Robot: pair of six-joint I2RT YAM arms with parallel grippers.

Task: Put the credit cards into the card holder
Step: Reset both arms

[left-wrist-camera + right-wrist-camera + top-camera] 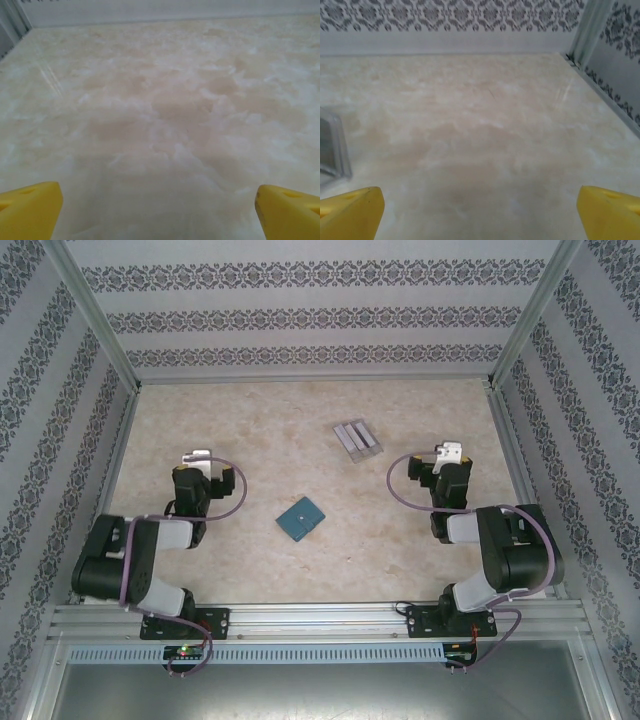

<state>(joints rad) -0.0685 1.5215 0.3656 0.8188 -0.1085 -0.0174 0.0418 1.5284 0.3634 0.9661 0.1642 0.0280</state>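
On table [220, 410] centre: card holder [301, 519]; ridged rack [356, 439] beyond, apart; left gripper [160, 205], right gripper [480, 207] spread.

No text, label, brand, number or sign can be read on anything here.

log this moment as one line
left gripper open, empty | right gripper open, empty | card holder flat on table, untouched | ridged rack beyond it

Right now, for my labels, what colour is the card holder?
The card holder is teal-blue, clearest from the top external view.
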